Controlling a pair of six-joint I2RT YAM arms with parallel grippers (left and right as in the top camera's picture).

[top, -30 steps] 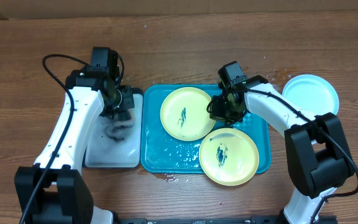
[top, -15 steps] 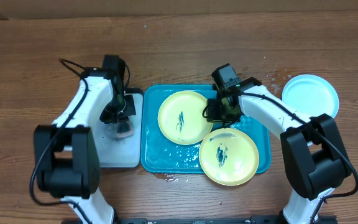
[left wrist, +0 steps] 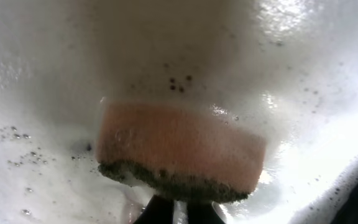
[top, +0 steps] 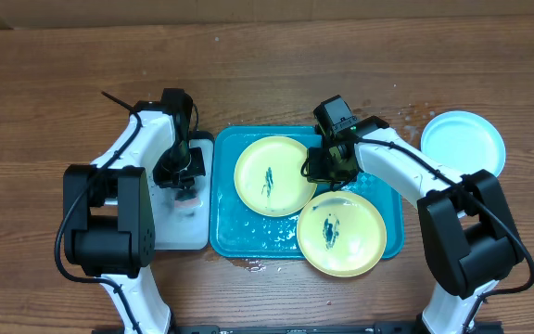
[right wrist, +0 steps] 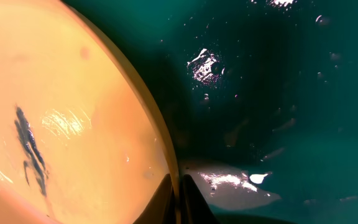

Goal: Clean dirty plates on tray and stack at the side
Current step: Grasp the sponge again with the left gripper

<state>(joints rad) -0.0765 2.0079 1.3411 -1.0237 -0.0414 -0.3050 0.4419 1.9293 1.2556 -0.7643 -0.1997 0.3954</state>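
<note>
while on tray (top: 248, 232), two dirty plates (top: 276, 173)

Robotics lab, rigged as a dishwashing bench. Two white-and-black machines, the left arm (top: 142, 130) and the right arm (top: 392, 158), reach in over a wood-grain worktop (top: 267, 65), a black cable (top: 119, 100) looping off one of them. Between them sit a wet teal tray (top: 225, 237) with two smeared yellow dishes, the near plate (top: 341, 232) and the far plate (top: 272, 174), and a white tray (top: 170, 232) with a wet, speckled bottom. A blue plate (top: 462, 141) lies apart at the right. The right gripper (right wrist: 178, 196) pinches the far plate's rim; the left gripper (left wrist: 178, 214) holds an orange sponge (left wrist: 179, 149) in the white tray. Drops (top: 251, 263) spot the wood.
</note>
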